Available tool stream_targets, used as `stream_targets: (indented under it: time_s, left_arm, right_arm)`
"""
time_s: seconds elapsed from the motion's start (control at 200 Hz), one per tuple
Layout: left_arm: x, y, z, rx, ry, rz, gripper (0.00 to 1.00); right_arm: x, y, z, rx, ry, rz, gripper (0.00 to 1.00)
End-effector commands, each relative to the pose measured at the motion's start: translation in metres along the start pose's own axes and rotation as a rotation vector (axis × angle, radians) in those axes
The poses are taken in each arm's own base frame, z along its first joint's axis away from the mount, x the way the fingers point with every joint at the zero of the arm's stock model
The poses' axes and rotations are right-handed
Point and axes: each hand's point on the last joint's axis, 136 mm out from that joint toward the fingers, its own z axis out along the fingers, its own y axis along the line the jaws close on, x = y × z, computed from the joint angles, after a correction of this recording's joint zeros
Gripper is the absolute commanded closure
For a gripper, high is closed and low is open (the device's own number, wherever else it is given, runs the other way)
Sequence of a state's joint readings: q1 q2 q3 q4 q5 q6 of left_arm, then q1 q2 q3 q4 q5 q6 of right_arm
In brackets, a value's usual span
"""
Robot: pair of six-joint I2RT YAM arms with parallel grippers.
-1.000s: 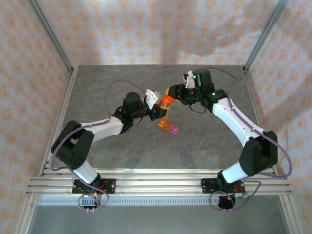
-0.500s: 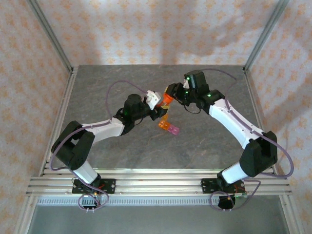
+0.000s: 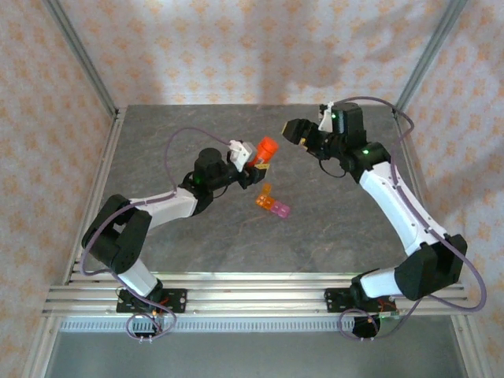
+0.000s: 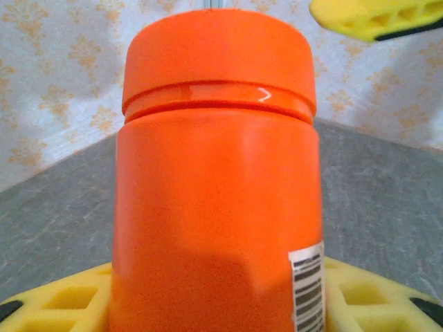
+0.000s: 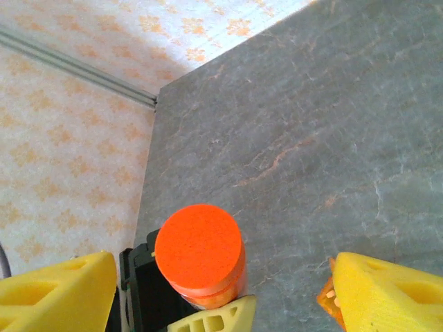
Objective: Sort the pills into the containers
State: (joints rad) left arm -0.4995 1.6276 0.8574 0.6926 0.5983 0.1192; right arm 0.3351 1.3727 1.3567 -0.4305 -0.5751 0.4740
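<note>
The right pincer (image 3: 296, 131), clamped on the top of the orange bottle (image 3: 267, 147) a second ago, has let go, spread its jaws and drawn back toward the far right of the tabletop (image 3: 197, 236). The left pincer (image 3: 258, 160) has carried the bottle slightly farther from the containers (image 3: 272, 203)

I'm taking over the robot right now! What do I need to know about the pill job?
Left gripper: shut on the orange bottle, holding it upright.
Right gripper: open, holding nothing, apart from the bottle.
Containers: the strip lies on the table, just nearer the arm bases than the bottle, with nothing touching it.
Done: bottle gripped; its cap is on.
Left: take the cap off, then probably tip pills into the cells. I cannot tell whether any cell holds pills yet.
</note>
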Motion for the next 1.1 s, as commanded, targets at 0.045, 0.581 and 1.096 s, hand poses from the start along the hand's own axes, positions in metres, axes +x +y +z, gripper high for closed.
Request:
stream_targets:
  time_s: [0.045, 0.581, 1.096]
  left_arm:
    - [-0.051, -0.020, -0.011, 0.141, -0.131, -0.012, 1.00]
    - [-0.064, -0.037, -0.013, 0.271, -0.143, -0.079, 1.00]
    - [-0.063, -0.036, -0.011, 0.277, -0.145, -0.083, 1.00]
  right_arm:
    - [0.005, 0.021, -0.007, -0.098, 0.066, -0.241, 0.18]
    - [0.032, 0.037, 0.010, -0.281, 0.222, -0.279, 0.17]
    - [0.045, 0.032, 0.028, -0.308, 0.279, -0.238, 0.44]
